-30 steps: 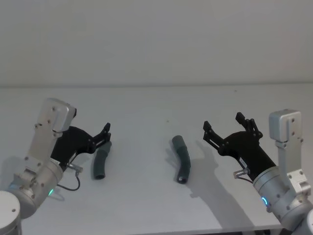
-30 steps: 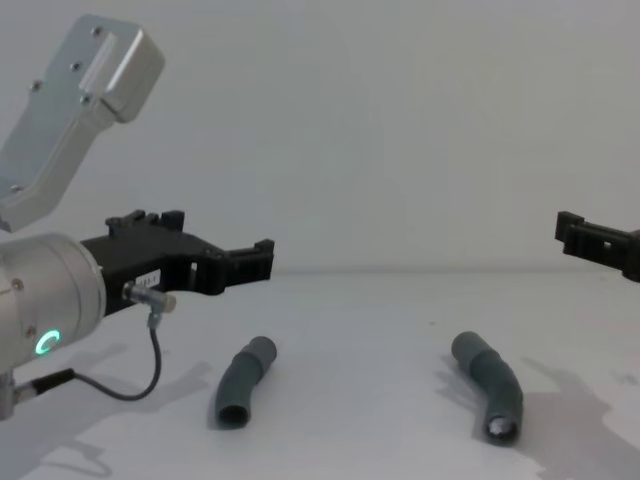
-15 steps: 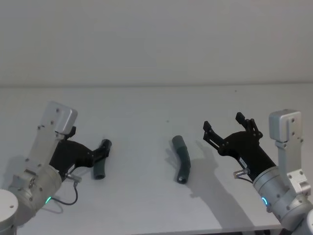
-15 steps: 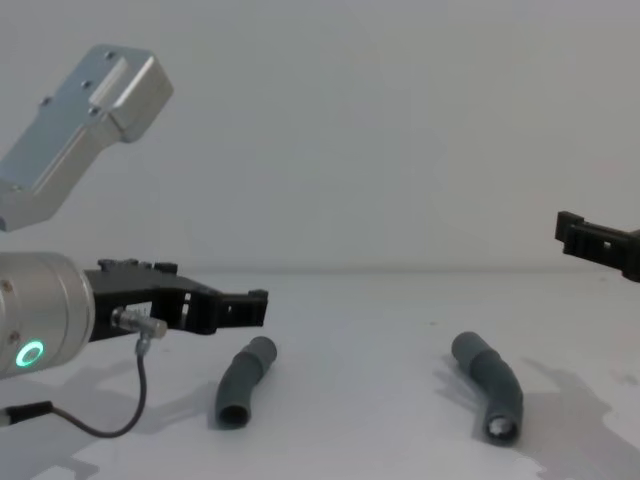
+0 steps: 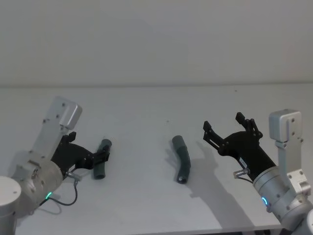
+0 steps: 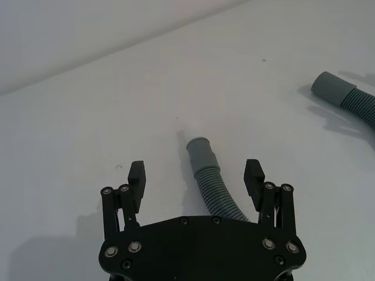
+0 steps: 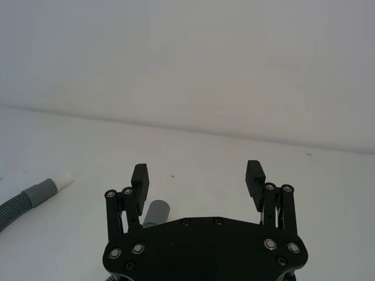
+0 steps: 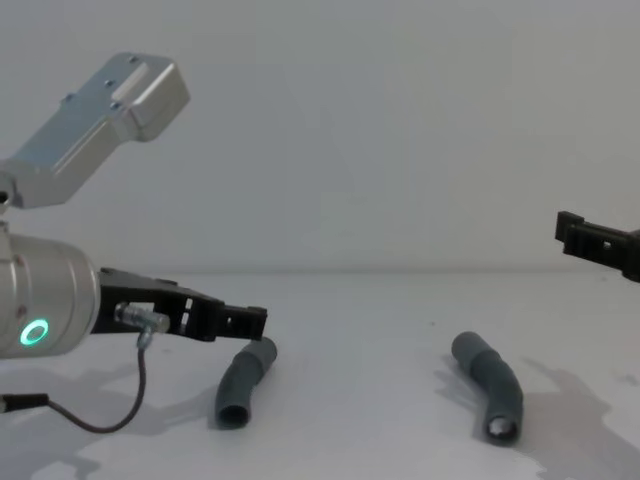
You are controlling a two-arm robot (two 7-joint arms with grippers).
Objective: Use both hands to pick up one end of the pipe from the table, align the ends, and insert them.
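Head view first: the left gripper (image 5: 103,155) is low over the table (image 5: 146,105), its fingers spread on either side of the left hose piece (image 5: 101,165); that piece lies flat on the left half of the table, one end pointing away from me. The right hose piece (image 5: 182,159) lies near the middle, bent, well apart from the left one. The right gripper (image 5: 223,123) hangs above the table to its right, fingers released and wide, touching nothing; there is a small pale tag (image 5: 243,161) on its body, too small for me to read.

Left wrist view: the left gripper (image 6: 195,173) is spread wide with the left hose piece (image 6: 212,184) running up between the two fingers, clear of both; I see the ribbed body, then the smooth grey collar, then the white tip (image 6: 189,125) pale against the table (image 6: 88,117). The right hose piece (image 6: 345,98) is off in a corner.

Right wrist view: the right gripper (image 7: 197,171) is open, gripping nothing; the right hose piece (image 7: 155,212) peeks out by one finger, its cuff end showing; the left hose piece (image 7: 26,199) sits farther off with its white tip (image 7: 63,178) facing this way.

Chest view: the left gripper (image 8: 245,318) is nearly level with the table (image 8: 360,330), just above the far end of the left hose piece (image 8: 240,385); a green ring light (image 8: 35,332) glows on the arm. The right hose piece (image 8: 492,385) rests alone; the right gripper (image 8: 590,240) shows at the right edge, raised well above the table.
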